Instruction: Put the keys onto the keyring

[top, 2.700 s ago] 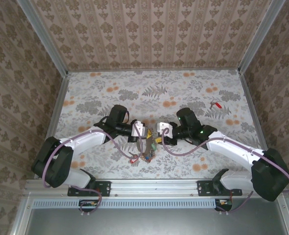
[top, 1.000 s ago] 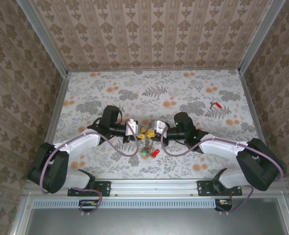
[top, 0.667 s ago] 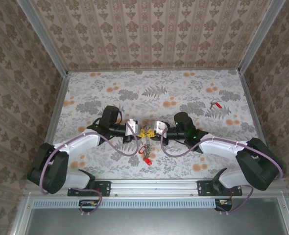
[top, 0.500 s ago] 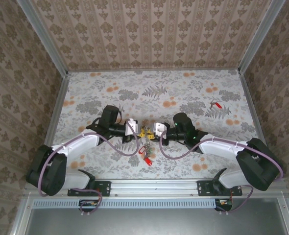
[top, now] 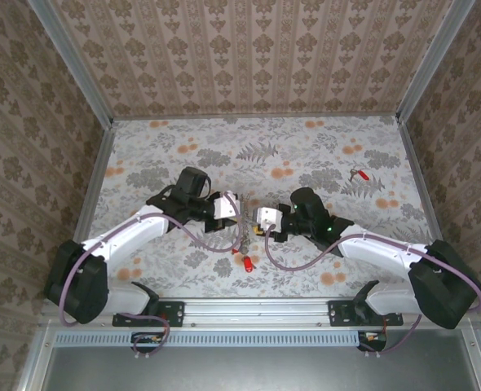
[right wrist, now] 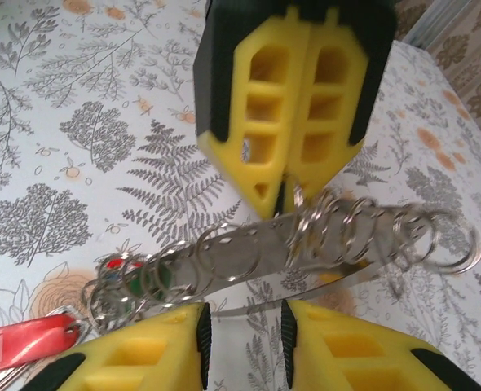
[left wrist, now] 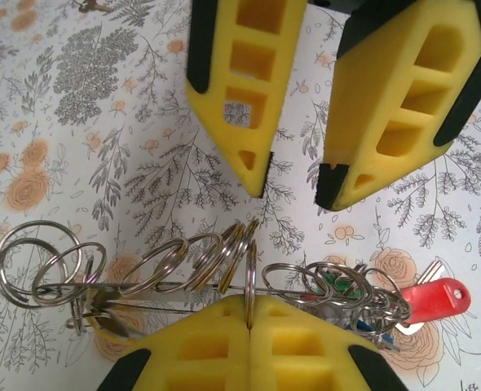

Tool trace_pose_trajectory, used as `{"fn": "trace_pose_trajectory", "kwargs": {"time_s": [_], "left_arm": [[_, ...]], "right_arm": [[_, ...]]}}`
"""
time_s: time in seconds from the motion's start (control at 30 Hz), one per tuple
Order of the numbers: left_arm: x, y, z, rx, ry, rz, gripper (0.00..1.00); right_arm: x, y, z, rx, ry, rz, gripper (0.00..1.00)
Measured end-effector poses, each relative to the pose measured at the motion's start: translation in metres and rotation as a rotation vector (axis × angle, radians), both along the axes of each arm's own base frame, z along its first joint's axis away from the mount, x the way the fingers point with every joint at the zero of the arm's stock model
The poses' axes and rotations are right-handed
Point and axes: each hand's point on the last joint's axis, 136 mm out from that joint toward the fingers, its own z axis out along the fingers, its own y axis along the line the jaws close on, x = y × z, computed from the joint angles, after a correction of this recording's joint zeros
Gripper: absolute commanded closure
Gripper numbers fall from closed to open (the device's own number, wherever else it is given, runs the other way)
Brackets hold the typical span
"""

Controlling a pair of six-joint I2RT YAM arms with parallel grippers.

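Note:
The keyring (right wrist: 249, 244) is a long thin metal loop strung with several small split rings. It hangs between my two grippers (top: 242, 236). My left gripper (left wrist: 250, 305) is shut, pinching one split ring (left wrist: 249, 261) on the keyring. It also appears from the right wrist (right wrist: 286, 186). My right gripper (right wrist: 242, 322) is open, just short of the keyring's lower strand, with nothing between its fingers. From the left wrist it stands apart (left wrist: 293, 183). A red-headed key (left wrist: 436, 297) and a green one (left wrist: 338, 285) hang at one end of the bunch (top: 246, 262).
Another red-headed key (top: 359, 173) lies alone on the floral tabletop (top: 322, 151) at the far right. Patterned walls (top: 249, 57) close in the table on three sides. A metal rail (top: 249, 309) runs along the near edge.
My right gripper is slightly less open. My left gripper stays shut on the ring and has shifted farther away and left. The bunch now dangles from it, the red key lower.

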Motion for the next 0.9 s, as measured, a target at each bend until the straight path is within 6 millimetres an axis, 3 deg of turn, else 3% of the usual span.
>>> {"fn": "trace_pose_trajectory", "kwargs": {"time_s": [0.27,0.7,0.9], "left_arm": [[0.001,-0.003,-0.003,0.01,0.01,-0.004,1.0],[0.002,-0.011,-0.007,-0.012,0.043,-0.029,1.0],[0.002,-0.013,-0.007,-0.019,0.053,-0.038,1.0]], "right_arm": [[0.002,0.007,0.012,0.037,-0.036,0.001,0.74],[0.0,0.009,0.026,0.079,-0.061,0.013,0.69],[-0.004,0.009,0.023,0.084,-0.043,0.022,0.7]]}}
